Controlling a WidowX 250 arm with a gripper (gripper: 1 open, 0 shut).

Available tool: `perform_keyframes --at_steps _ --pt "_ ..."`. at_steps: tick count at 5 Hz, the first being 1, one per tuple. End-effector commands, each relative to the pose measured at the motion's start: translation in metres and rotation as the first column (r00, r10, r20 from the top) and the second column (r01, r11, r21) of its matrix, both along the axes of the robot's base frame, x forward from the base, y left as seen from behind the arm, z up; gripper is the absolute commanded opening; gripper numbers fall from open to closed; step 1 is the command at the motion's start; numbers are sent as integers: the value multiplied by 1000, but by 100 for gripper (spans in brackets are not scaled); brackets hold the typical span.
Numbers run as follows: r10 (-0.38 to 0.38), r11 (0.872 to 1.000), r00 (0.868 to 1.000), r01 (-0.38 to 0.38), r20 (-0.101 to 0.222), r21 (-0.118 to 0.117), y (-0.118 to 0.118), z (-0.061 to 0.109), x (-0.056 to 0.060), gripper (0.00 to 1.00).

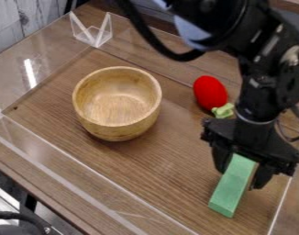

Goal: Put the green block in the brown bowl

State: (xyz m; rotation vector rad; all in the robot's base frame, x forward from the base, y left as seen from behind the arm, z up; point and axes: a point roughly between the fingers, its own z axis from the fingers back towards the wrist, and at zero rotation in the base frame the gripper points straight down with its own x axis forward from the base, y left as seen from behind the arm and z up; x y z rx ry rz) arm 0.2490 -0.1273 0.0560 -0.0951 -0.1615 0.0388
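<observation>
Claw: our gripper point(249, 162) points almost straight down over the upper end of the green block point(234, 185), one black finger on each long side of it. The jaws stand near the block's sides, but we cannot tell whether they already pinch it or only straddle it.

Green block: it lies flat on the table point(139, 174) near the front right corner, its long axis running from under the claw toward the front edge. It is well apart from the brown bowl point(116, 102).

Handling: we judge it stiff and light, a plain painted bar. The smooth faces may be a little slippery, and a hold this near one end would let the free end droop or swing.

Where to hold: across the narrow width, as the fingers now stand; nearer the middle of its length would carry it more level.

Brown bowl: upright and empty, left of the claw, thick-walled.

Fit: the bar looks about as long as the bowl's inside, so we expect it to need tilting or to lean on the rim.

Red toy: a strawberry-like piece point(211, 91) sits just behind the claw, between it and the bowl's far side.

Surface: wood-grain tabletop edged with clear plastic walls point(91, 29).
</observation>
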Motion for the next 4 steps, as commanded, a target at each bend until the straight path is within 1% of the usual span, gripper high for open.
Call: perform_keyframes --at_steps 1,2,3,4 --pt "61 997 997 -58 51 -48 -5 17 -3 100" --pt "-13 999 999 15 48 -49 -13 21 2 100" --pt "-76 996 996 78 43 -46 -16 16 7 100" --pt "-79 996 997 80 20 -44 1 5 -1 100"
